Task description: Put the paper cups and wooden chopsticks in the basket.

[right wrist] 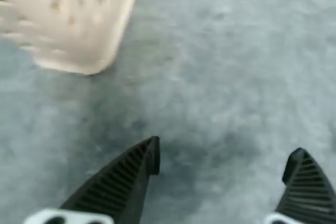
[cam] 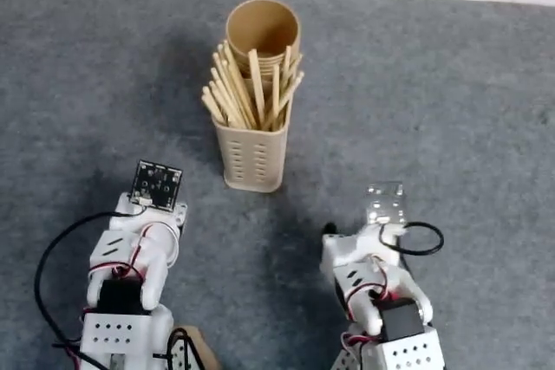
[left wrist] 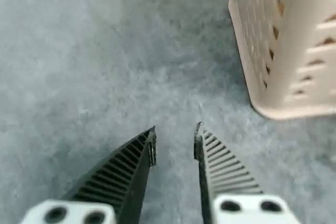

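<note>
Black ribbed plastic, item 1: left gripper (left wrist: 175,142), at the near edge of the worktop (cam: 451,110). The jaws are a narrow gap apart and hold nothing. They point at bare grey fabric just beside the basket's lower corner. Judged parked rather than working, since nothing loose lies in front of it.

Item 2: right gripper (right wrist: 226,161), level with the first on the other side. The jaws are spread wide and empty over the same grey surface. That spread would suit a cup better than a stick, though no cup lies before it.

Item 3: basket (cam: 251,158), beige perforated plastic, tall and upright. It stands between and beyond the two arms, apart from both.

Item 4: wooden chopsticks (cam: 247,93), a bundle standing on end inside the basket. They fan out and lean on the rim because they overtop the walls.

Item 5: paper cups (cam: 263,28), brown, mouth up, at the basket's far end behind the sticks. They appear to sit inside, probably nested; count unclear.

Condition: task judged complete or nearly so.
</note>
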`<state>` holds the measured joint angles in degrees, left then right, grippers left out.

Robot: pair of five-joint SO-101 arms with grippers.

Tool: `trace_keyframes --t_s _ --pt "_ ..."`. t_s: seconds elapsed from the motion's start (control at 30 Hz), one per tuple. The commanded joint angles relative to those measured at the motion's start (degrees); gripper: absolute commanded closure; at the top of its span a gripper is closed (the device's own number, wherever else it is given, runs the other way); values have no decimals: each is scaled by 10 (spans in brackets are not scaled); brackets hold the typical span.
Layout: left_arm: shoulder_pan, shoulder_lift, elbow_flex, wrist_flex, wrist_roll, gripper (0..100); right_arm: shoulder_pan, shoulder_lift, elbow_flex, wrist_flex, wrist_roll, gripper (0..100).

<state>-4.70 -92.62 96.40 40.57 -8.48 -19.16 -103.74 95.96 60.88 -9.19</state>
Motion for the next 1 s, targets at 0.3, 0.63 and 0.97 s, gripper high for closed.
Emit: trace_keyframes --t_s 0.3,0.63,0.97 --pt "-3 -10 13 132 -4 843 202 -6 62 58 7 631" --pt "-3 -7 13 133 -4 843 253 -6 62 58 7 631" --pt "-3 -7 13 133 -4 843 253 -6 62 58 7 631"
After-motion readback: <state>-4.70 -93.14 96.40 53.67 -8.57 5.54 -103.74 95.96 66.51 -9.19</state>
